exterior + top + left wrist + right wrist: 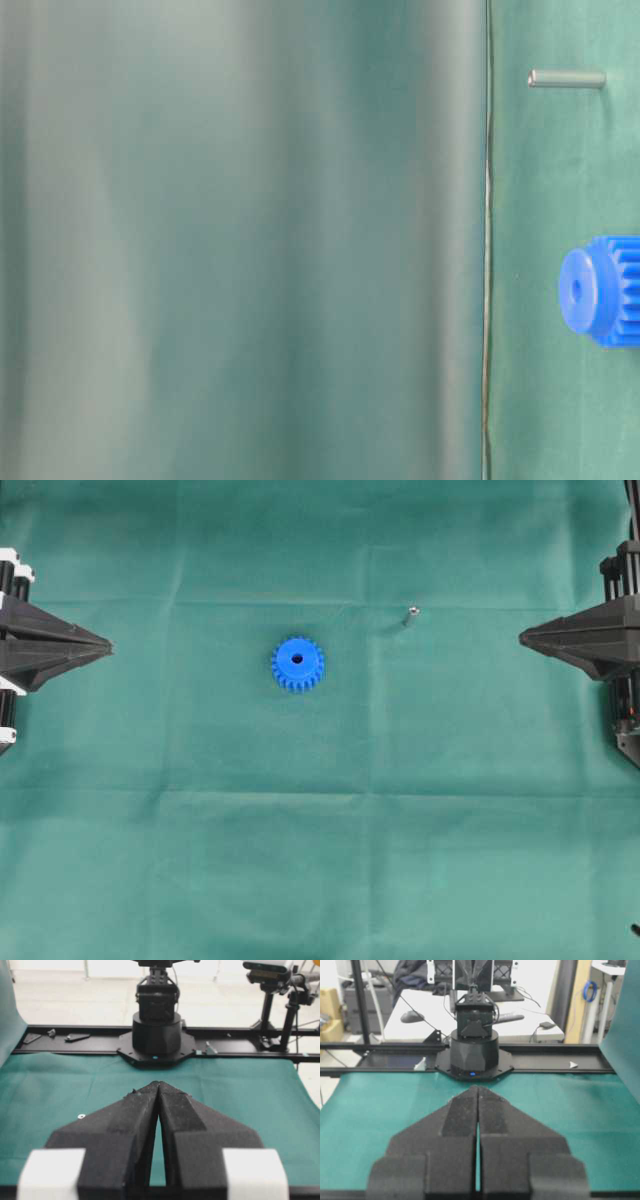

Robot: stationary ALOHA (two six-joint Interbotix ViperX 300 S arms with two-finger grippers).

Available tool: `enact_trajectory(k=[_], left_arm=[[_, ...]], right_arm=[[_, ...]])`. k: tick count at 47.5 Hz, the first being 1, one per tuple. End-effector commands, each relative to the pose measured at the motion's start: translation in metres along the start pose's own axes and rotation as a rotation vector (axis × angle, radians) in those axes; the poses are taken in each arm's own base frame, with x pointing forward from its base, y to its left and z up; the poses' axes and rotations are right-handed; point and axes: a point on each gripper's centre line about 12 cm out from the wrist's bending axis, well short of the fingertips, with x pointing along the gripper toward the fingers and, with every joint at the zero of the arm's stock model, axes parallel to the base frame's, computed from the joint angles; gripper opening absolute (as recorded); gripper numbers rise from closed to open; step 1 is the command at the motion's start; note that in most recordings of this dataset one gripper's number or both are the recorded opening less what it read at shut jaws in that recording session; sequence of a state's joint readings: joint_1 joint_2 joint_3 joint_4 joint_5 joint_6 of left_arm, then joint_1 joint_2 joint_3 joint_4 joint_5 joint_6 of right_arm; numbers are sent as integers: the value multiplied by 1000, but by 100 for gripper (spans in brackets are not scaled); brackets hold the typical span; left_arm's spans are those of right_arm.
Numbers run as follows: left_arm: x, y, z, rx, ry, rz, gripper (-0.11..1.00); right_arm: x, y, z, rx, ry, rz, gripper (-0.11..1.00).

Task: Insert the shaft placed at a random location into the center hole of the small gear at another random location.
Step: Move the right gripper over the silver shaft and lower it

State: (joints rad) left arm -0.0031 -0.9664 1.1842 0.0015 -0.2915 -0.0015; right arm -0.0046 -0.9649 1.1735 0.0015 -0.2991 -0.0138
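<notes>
Nothing started yet. Left gripper [158,1085] parked at the left edge, jaws pressed together, empty; right gripper [478,1089] the same at the right edge, closed on nothing. Out on the green cloth [320,860], small gear [297,663] flat near the middle, center hole [297,659] facing up and open. Further back and to the right, well apart from the gear, shaft [410,613] standing on end, long axis upright, tipped slightly if at all. Pick, carry and insertion all still to come.
</notes>
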Motion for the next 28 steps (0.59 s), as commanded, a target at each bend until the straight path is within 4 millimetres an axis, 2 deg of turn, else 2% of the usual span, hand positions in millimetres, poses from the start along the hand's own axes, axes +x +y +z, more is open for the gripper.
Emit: enact_trajectory(k=[1, 11, 22, 25, 28], left_arm=[[3, 1, 13, 25, -18, 3, 0], [2, 1, 10, 11, 12, 4, 0], [2, 1, 10, 14, 15, 4, 0], [1, 1, 10, 14, 17, 4, 0], [1, 1, 10, 15, 20, 4, 0]], right_arm=[[2, -4, 6, 4, -14, -18, 1], [5, -16, 2, 7, 7, -77, 1], [14, -34, -24, 1, 99, -156, 1], [20, -38, -35, 3, 132, -172, 8], [26, -43, -46, 5, 161, -188, 21]])
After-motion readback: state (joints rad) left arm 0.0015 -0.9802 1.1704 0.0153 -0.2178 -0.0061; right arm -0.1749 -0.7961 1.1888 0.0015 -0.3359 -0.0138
